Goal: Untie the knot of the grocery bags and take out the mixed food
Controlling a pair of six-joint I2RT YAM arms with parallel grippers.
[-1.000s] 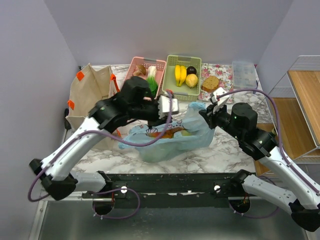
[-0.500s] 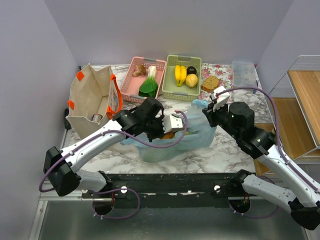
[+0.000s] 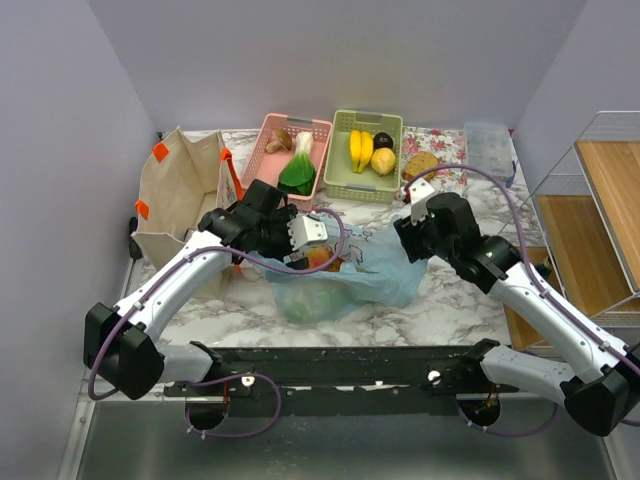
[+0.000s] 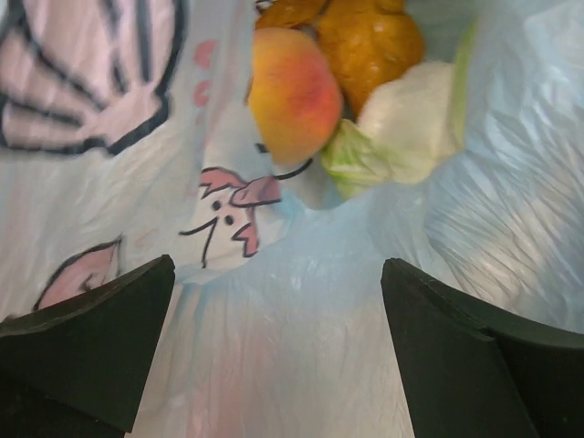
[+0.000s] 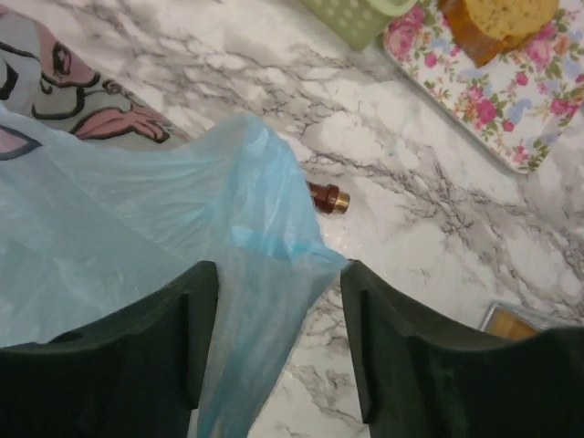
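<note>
2 arms: both are reaching in over the light blue plastic bag [image 3: 375,278], which is lying crumpled on the marble table [image 3: 455,300] between them.
Left gripper [image 4: 276,266]: its jaws are standing wide apart, hanging just above the bag's open mouth and holding nothing.
Right gripper [image 5: 278,269]: its jaws are standing partly apart, and a loose flap [image 5: 260,173] of the bag's film is passing between the fingers without being pinched.
Food: a peach [image 4: 292,91], a brownish-orange piece [image 4: 370,36] and a pale green cabbage [image 4: 401,128] are sitting inside the bag, touching one another.
Bag print: pink and black cartoon drawings are showing on the film.
Far edge: a pink basket [image 3: 290,122] and a green basket [image 3: 368,116] holding bananas [image 3: 360,150] are standing side by side.
Left side: a beige tote [image 3: 180,190] with orange handles is standing upright beside the left arm.
Right side: a floral tray [image 5: 511,100] is carrying a bread slice [image 5: 497,14], and a small brown cylinder [image 5: 327,196] is lying on the marble just beside the flap.
</note>
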